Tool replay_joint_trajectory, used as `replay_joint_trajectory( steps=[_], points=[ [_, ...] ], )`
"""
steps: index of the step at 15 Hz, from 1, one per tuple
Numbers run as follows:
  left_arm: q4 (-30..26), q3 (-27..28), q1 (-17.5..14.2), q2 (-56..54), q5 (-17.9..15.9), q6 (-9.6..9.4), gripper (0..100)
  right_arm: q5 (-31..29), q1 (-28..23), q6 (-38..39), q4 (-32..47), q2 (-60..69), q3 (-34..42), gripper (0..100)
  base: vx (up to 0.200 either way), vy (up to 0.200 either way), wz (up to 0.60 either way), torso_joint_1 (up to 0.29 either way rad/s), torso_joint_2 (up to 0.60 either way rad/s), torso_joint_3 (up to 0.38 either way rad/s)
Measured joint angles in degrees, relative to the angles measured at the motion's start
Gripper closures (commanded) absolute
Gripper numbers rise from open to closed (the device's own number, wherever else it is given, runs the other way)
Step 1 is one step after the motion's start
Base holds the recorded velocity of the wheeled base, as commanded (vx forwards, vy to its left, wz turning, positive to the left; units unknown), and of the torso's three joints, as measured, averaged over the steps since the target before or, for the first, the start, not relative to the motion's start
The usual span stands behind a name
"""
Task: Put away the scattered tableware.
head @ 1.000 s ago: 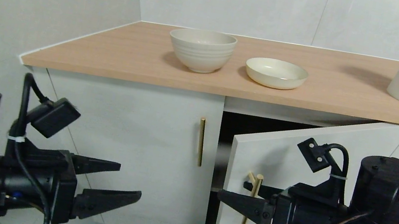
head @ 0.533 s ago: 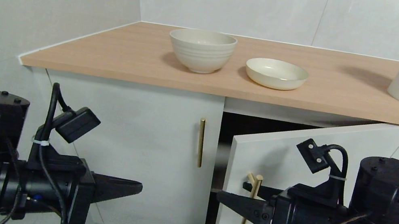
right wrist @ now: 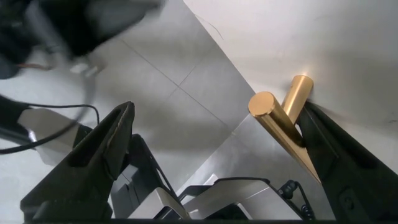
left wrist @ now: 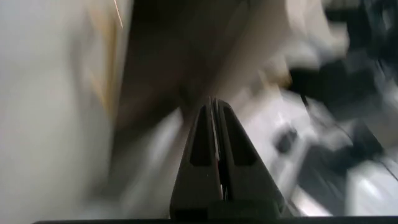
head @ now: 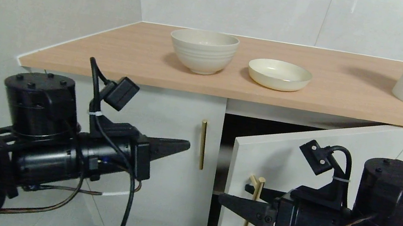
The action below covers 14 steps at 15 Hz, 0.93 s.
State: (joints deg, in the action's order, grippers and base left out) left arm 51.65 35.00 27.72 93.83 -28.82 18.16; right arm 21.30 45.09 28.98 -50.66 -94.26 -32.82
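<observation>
Wooden tabletop [head: 131, 63] is occupied by bowl [head: 203, 50] and dish [head: 279, 73]; below, left hand [head: 184, 144] is pressed shut, empty, right hand [head: 235, 193] spread open around door handle [head: 260, 183].

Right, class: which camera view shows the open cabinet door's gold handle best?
The right wrist view: the gold handle sits close up inside the open right pincer. The head view shows it smaller, partly behind that pincer. The left wrist view is too blurred to tell.

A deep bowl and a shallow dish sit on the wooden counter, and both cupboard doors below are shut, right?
Not quite: the right door stands open, the left door shut, as the head view shows. The bowl and dish do sit on the counter.
</observation>
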Motion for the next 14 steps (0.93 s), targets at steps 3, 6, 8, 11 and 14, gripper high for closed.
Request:
replay_joint_trajectory(
  steps=[3,6,8,11,14],
  points=[
    [9.87,-0.77,4.63,7.98,2.11,3.89,100,0.00,0.00,-0.40,-0.02,0.32,0.41,0,0.000,0.000,0.00,0.000,0.00,0.000],
    [16.77,-0.05,9.09,14.38,8.33,4.17,100,0.12,-0.04,-3.10,-0.18,0.74,1.40,0,0.000,0.000,0.00,0.000,0.00,0.000],
    [20.55,1.07,10.47,18.19,10.22,4.17,100,0.12,-0.09,-3.28,-0.24,1.01,1.78,0,0.000,0.000,0.00,0.000,0.00,0.000],
    [19.81,4.16,11.41,21.27,10.11,4.11,100,0.10,-0.22,-3.33,-0.16,1.45,2.34,0,0.000,0.000,0.00,0.000,0.00,0.000],
    [18.80,6.92,12.87,23.31,9.61,3.84,100,0.46,-1.57,-4.16,-0.09,2.22,3.08,0,0.000,0.000,0.00,0.000,0.00,0.000]
  ],
)
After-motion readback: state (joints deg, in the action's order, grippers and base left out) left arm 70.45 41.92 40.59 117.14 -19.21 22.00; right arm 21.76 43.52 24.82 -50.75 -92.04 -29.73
